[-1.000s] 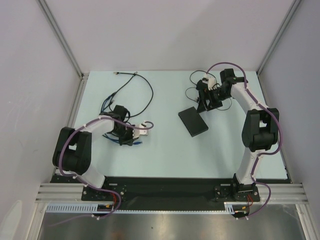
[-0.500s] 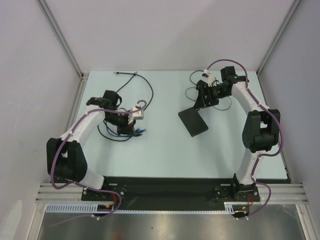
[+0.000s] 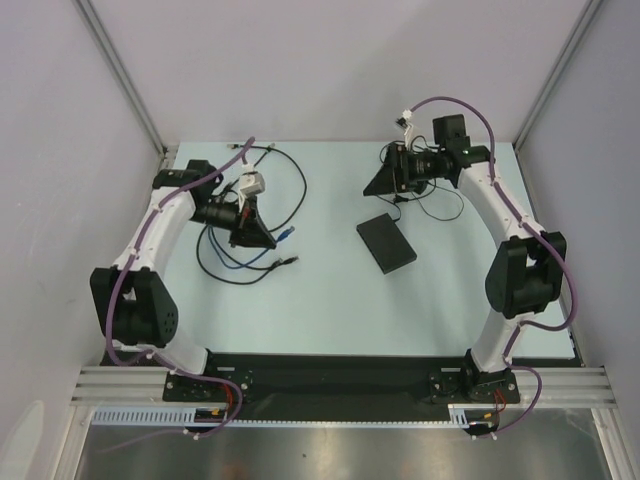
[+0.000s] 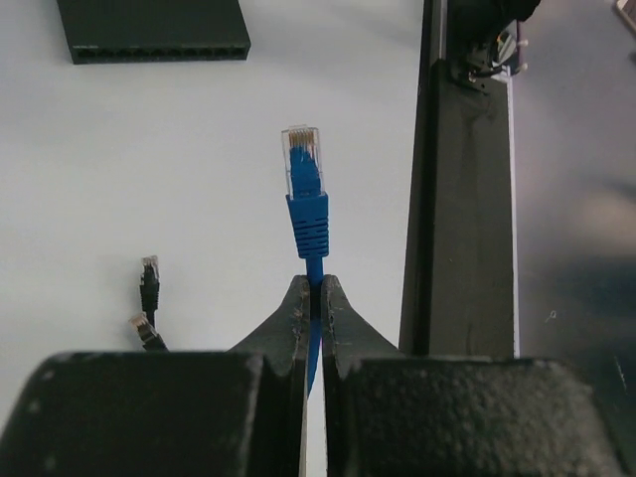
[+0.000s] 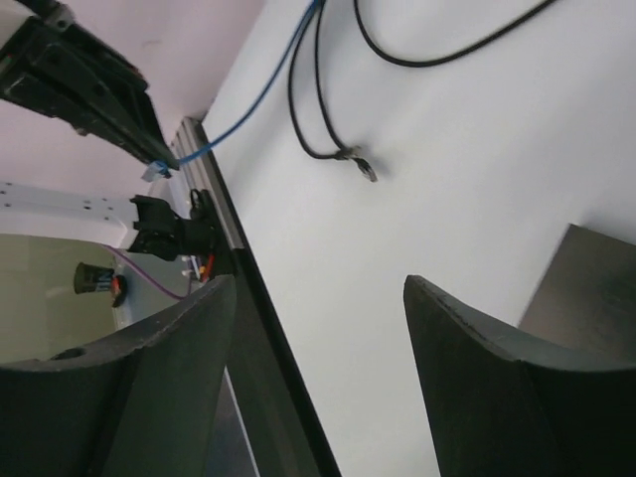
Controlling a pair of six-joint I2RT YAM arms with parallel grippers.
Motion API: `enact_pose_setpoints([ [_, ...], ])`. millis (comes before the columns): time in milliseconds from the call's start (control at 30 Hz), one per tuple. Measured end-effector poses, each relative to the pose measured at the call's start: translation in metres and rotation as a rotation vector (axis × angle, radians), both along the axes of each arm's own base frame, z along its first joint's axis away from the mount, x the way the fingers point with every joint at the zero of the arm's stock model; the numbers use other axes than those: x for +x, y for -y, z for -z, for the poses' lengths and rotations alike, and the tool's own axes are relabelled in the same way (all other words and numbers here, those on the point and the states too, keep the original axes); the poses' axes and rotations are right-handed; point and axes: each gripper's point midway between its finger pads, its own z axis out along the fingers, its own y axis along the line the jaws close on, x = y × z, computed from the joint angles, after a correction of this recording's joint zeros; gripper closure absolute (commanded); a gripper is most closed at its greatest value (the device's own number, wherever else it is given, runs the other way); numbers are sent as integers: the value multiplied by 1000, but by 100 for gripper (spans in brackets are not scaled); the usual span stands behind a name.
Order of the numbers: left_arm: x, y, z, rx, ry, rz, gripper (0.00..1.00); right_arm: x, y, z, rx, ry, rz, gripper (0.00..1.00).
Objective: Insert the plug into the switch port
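Since the left tool (image 4: 310,298), clamped on the blue cable (image 4: 314,270) behind its RJ45 plug (image 4: 303,164), has raised it facing the switch (image 4: 154,30), insertion may follow; the right tool (image 5: 318,318) stands open, empty.

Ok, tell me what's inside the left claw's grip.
The left claw pinches a thin blue cable just behind its plug, which sticks out free. Where the cable runs on behind the grip is hidden by the claw's own body.
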Motion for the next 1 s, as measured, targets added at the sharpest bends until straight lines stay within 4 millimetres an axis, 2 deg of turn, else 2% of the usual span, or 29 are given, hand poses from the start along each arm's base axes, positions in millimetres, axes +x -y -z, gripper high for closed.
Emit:
enact_pose_setpoints([
  [167,19,1,-8,-66,-18,-23,100,-13,-25,-11,38,-5,-55,29],
  [333,25,3,-12,-91,-36,-27,100,-24,-45,-15,54,-18,-91,30],
  [667,23,4,-13,-85,-94,-48,100,-41,-78,-26,89,-41,-142,24],
  [833,29,6,-1,-5,-71,-65,100,-46,-93,-29,104,-47,-166,24],
  [1000,21,19,20,149,84,-36,100,-49,-102,-24,99,-57,-178,25],
])
